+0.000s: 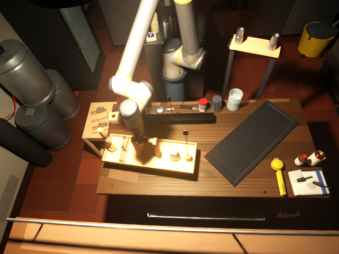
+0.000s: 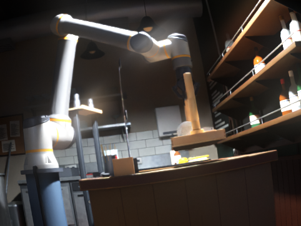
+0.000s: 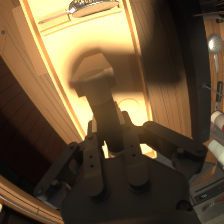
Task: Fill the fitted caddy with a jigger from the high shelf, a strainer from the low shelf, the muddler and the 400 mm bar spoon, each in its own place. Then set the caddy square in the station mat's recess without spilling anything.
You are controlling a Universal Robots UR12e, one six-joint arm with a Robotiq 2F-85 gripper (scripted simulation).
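Observation:
My gripper [image 1: 137, 142] [image 2: 186, 88] [image 3: 109, 128] is above the left part of the counter. The wooden caddy [image 1: 150, 156] [image 2: 198, 138] hangs in the air over the counter, its upright handle post [image 2: 191, 103] [image 3: 99, 93] held in my closed gripper. In the caddy stand the muddler [image 1: 106, 139], a strainer [image 1: 125, 147] [image 3: 92, 4], a jigger [image 1: 174, 154] and the long bar spoon [image 1: 186, 145]. The dark station mat [image 1: 252, 139] lies to the right on the counter, its recess empty.
A black rail [image 1: 179, 117] at the counter's back holds a ladle and tools. A low shelf [image 1: 99, 120] sits left of the counter with more strainers. A high shelf [image 1: 255, 46] behind carries two jiggers. A yellow squeezer [image 1: 279, 175] and a towel [image 1: 308, 182] lie at right.

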